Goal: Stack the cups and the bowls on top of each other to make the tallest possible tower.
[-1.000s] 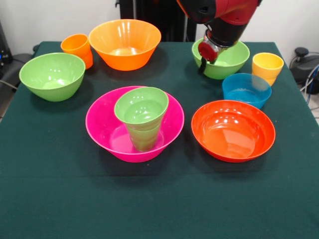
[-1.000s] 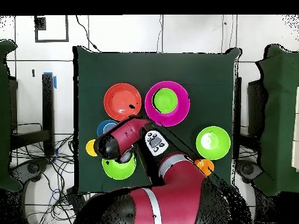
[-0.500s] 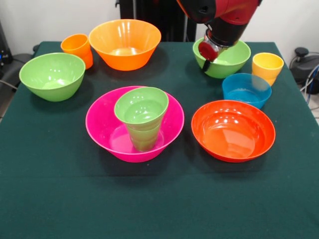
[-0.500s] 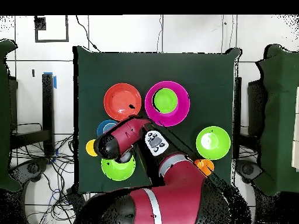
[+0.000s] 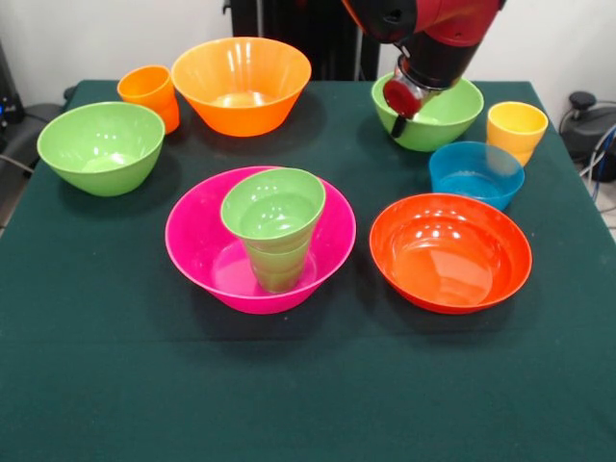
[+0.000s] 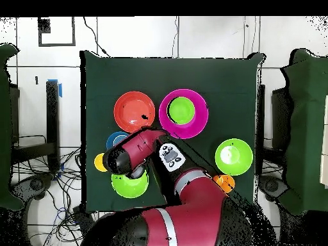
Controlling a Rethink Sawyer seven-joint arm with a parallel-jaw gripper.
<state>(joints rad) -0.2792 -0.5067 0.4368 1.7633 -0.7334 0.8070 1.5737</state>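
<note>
Barely begun — only a small green flared plastic bowl (image 5: 274, 214) on a green plastic tumbler (image 5: 277, 267) inside the large glossy pink bowl (image 5: 207, 245), mid-table. Left loose toward the edges: orange bowl (image 5: 241, 84), two light green bowls, red-orange, translucent blue, two cups. Gripper (image 5: 397, 125) at the far-edge green bowl (image 5: 445, 117) — jaws closing.

A robotics lab or test cell is indicated rather than a home. A square table (image 6: 96, 77) draped in dark green cloth is set on a pale tiled floor (image 6: 160, 35), marked with taped lines and a dark square outline (image 6: 56, 31). Loose cables (image 6: 48, 192) are strewn beside the table — power leads and equipment bases (image 5: 582, 101) are seen at its edges — and a plain white wall (image 5: 87, 38) is seen behind.
</note>
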